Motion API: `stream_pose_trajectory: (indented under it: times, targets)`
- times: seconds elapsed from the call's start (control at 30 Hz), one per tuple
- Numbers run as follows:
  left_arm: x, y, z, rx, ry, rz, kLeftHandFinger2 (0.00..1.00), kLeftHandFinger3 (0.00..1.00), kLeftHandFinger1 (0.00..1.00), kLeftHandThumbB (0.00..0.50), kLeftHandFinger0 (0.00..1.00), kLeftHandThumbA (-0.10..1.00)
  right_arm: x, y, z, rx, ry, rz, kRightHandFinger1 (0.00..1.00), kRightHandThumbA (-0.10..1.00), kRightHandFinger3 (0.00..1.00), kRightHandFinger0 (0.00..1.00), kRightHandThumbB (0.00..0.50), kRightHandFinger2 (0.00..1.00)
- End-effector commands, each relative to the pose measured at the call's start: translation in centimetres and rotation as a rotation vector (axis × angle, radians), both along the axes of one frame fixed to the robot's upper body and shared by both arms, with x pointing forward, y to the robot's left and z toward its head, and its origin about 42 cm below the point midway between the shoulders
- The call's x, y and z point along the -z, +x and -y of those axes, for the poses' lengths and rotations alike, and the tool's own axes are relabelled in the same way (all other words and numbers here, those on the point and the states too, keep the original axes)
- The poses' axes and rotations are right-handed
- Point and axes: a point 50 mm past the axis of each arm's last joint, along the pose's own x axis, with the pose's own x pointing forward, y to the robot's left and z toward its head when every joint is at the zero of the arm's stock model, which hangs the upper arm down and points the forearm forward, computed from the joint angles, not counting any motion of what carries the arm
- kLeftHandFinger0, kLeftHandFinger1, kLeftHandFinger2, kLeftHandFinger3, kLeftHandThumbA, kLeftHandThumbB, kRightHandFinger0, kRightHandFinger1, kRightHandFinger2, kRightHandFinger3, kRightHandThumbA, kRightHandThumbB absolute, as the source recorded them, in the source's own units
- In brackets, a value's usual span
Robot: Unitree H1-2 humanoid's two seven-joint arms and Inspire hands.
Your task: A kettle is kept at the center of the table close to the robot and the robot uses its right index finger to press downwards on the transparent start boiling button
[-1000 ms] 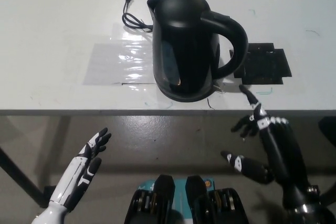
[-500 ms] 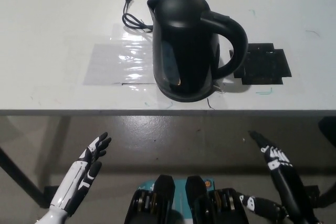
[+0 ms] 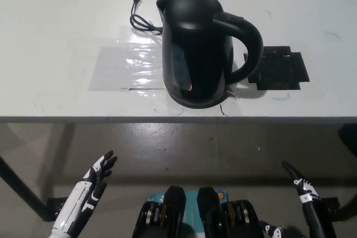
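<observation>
Kettle (image 3: 202, 48): black, standing upright on the white table (image 3: 56, 26), near the table's front edge and about midway across; its handle is arching toward picture right.
Start button: lying somewhere at the foot of the handle; it is too small and dark to make out.
Cord (image 3: 139, 18): black, trailing from behind the kettle toward picture left and ending in a plug that is lying flat on the table.
Clear sheet (image 3: 125, 68): glossy film lying flat on the table, touching the kettle's base on the left side.
Black mat (image 3: 279, 71): dark rectangle lying just beside the handle on the right side.
Right hand (image 3: 304, 190): black, hovering low at the bottom right, below the table edge and well apart from the kettle; one finger is pointing up toward the table, and whether the others are curled cannot be told.
Left hand (image 3: 92, 185): white, resting at the lower left below the table edge, fingers spread and holding nothing.
</observation>
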Motion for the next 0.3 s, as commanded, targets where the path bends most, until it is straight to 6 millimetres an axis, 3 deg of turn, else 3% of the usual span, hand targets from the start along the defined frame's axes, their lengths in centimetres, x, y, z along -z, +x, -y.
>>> stream_pose_trajectory:
  times: [0.0, 0.07, 0.27]
  targets:
    - [-0.4, -0.14, -0.39, 0.012, 0.002, 0.05, 1.0, 1.0, 1.0, 0.419, 1.0, 1.0, -1.16, 0.66, 0.42, 0.024, 0.123, 0.111, 1.0, 1.0, 1.0, 1.0, 0.341, 1.0]
    - [-0.38, -0.06, -0.45, 0.007, 0.003, 0.044, 1.0, 1.0, 1.0, 0.435, 1.0, 1.0, -1.19, 0.86, 0.34, 0.02, 0.126, 0.114, 1.0, 1.0, 1.0, 1.0, 0.337, 1.0]
    - [-0.33, -0.06, -0.68, 0.008, 0.0, 0.047, 1.0, 1.0, 1.0, 0.404, 1.0, 1.0, -1.07, 1.26, 0.15, 0.008, 0.119, 0.12, 1.0, 1.0, 1.0, 1.0, 0.328, 1.0]
